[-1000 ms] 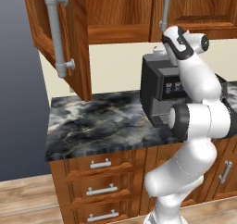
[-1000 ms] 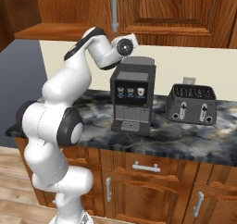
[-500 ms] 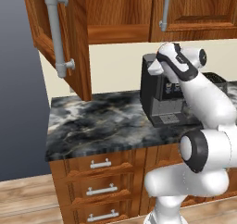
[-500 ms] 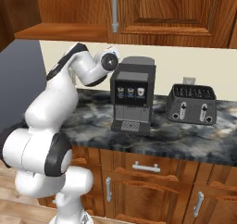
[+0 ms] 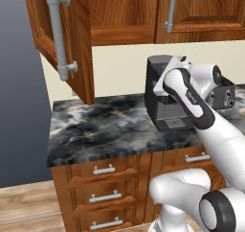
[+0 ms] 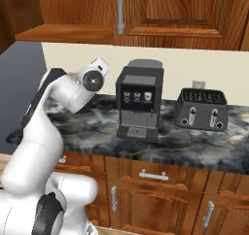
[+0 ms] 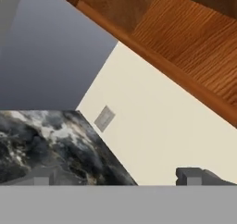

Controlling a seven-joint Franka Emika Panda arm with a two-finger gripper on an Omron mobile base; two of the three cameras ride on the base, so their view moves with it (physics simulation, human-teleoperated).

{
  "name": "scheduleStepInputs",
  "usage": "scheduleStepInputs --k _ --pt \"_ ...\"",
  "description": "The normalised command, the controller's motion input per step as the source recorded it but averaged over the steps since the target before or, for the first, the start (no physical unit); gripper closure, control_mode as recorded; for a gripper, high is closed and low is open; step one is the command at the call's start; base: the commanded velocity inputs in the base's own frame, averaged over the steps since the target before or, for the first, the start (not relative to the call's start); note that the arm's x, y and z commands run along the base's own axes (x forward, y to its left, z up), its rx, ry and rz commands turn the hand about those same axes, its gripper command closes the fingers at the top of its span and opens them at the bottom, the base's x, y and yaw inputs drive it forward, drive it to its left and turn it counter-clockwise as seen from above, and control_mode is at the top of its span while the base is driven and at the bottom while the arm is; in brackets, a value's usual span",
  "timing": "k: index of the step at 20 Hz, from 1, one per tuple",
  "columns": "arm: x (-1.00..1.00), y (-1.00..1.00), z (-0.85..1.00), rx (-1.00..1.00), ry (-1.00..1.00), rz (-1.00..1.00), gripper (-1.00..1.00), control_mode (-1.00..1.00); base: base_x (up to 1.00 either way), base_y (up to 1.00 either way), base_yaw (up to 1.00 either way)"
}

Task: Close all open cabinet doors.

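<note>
One tall reddish-brown cabinet door [image 5: 80, 39] stands swung out toward me at the upper left, its grey bar handle [image 5: 57, 29] facing left. To its right, the neighbouring cabinet doors [image 5: 201, 5] sit flat, with a grey handle [image 5: 170, 10] between them. My hand [image 6: 92, 77] hovers over the counter just left of the coffee machine [image 6: 140, 103], below the open cabinet's floor [image 6: 63, 33]. My gripper [image 7: 118, 177] is open and holds nothing. It faces the cream wall under the cabinet underside [image 7: 185, 47].
A dark marble counter [image 5: 105, 130] carries the black coffee machine [image 5: 160, 92] and a black toaster [image 6: 202, 110]. A wall outlet [image 7: 105, 118] sits just above the counter. Drawers with silver pulls [image 5: 104, 169] lie below. A dark grey wall [image 5: 19, 121] bounds the left.
The arm has swung down and to the left, bringing the hand from cabinet height to the level of the coffee machine. The jaws stayed wide apart. The open door has not moved.
</note>
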Motion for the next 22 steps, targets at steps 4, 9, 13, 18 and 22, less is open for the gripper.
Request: scheduleStepInputs --k 4,9,13,18,22 --pt "-1.00 0.29 0.04 -0.07 0.00 0.00 -1.00 -1.00 0.00 0.00 0.00" --pt "-1.00 0.29 0.02 -0.06 0.00 0.00 -1.00 -1.00 0.00 0.00 0.00" --pt "-1.00 0.32 0.00 -0.07 0.00 0.00 -1.00 -1.00 0.00 0.00 0.00" --pt "-1.00 0.34 0.00 -0.06 0.00 0.00 -1.00 -1.00 0.00 0.00 0.00" --pt "-1.00 0.38 0.00 -0.06 0.00 0.00 -1.00 -1.00 0.00 0.00 0.00"
